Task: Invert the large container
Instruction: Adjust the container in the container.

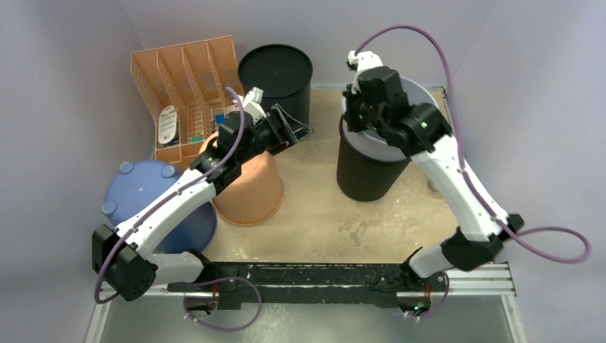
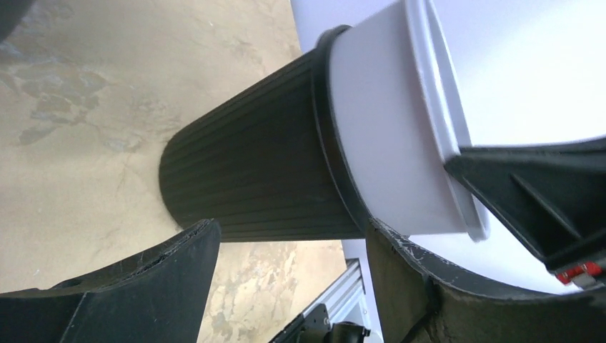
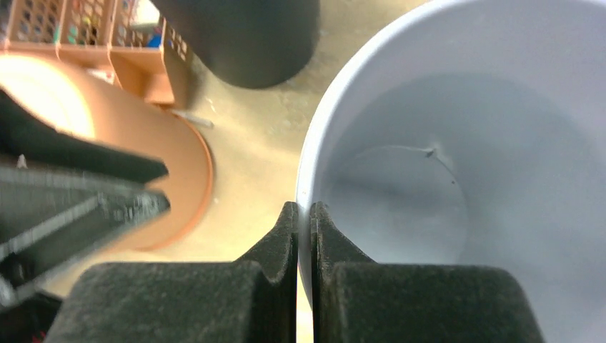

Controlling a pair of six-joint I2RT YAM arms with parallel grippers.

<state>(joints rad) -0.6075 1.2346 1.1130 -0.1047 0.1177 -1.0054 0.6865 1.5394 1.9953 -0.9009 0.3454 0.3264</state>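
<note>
right claw (image 3: 304,213) clamped on the white bucket (image 3: 457,107) rim; left claw (image 1: 294,127) apart, the black bin (image 2: 250,171) ahead of it.

White pail (image 3: 486,107): seen from above at 3 o'clock, its floor visible.
Right gripper (image 3: 304,214): at 6 o'clock; the pail's rim is pinched between its fingers, one inside and one outside.
Orange pot (image 3: 168,157): at 9 o'clock, set on the table (image 3: 264,136).
Black bin (image 3: 243,36): at 12 o'clock.
Orange rack (image 3: 86,28): at 11 o'clock.
Left gripper (image 3: 71,193): at 8 o'clock, blurred, seen across the pot.
</note>
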